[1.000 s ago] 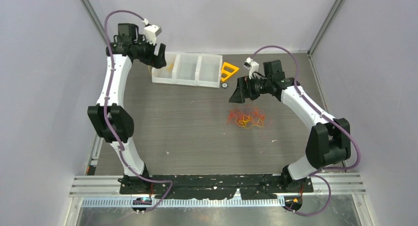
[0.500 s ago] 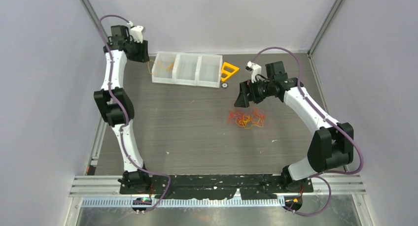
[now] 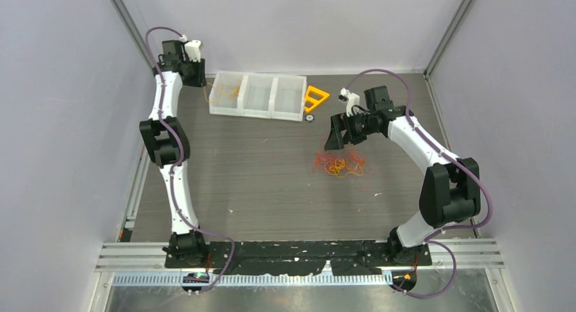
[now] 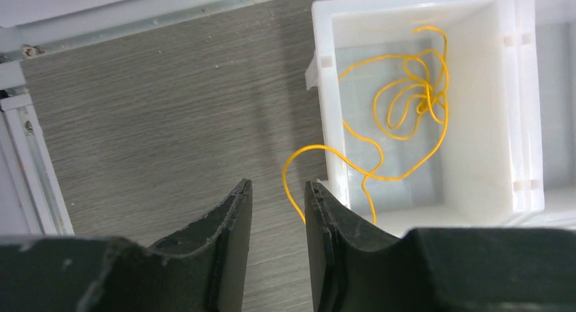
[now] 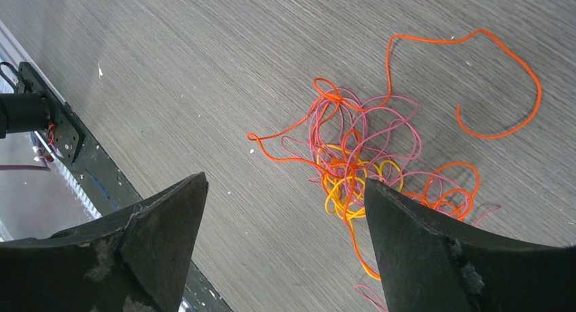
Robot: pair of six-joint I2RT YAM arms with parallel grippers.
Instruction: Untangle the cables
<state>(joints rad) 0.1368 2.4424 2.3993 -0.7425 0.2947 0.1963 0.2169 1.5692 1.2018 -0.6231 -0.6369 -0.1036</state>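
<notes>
Left gripper, 11 o'clock, narrowly parted, empty; a yellow strand lies in the bin, one loop over its wall. Right gripper, wide, empty, hovers above the cables at 3 o'clock on the counter. Risk: a broad pinch could lift the whole clump.

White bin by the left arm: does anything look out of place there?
Yes. The yellow cable lies coiled in the end compartment of the white bin, but one loop spills over the wall onto the table, right by the left end effector.
</notes>
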